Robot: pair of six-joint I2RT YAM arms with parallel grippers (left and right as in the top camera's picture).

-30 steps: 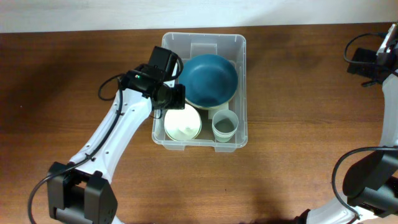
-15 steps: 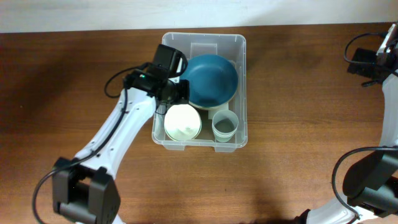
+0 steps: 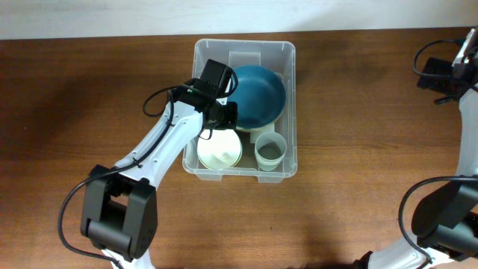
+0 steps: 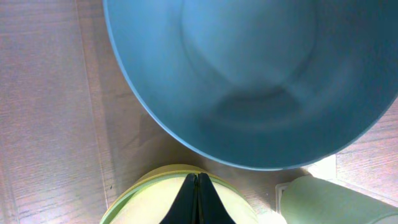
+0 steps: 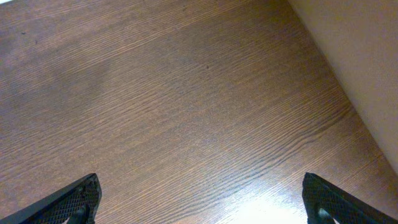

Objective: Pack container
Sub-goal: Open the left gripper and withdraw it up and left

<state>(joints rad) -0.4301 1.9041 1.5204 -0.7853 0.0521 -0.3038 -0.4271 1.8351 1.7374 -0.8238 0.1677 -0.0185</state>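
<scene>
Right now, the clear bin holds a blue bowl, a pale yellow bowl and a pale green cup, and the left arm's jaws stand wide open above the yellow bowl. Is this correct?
Only the jaws are wrong: the left wrist view shows them shut, above the pale yellow bowl. The clear bin, blue bowl and pale green cup are as stated.

Brown wood table (image 5: 186,112) fills nearly all the view, grain running diag. from lower L up to upper R. Top R corner: pale beige surface (image 5: 364,43) past the table edge, plain, can't tell what it is. Right gripper (image 5: 202,202) has jaws spread wide. Its black fingertips (image 5: 74,200) poke in at btm L & btm R corners, w/ only wood showing btwn them. Bright glare patch (image 5: 267,208) on the wood at btm, centre-R. Wood looks darker toward upper L.
</scene>
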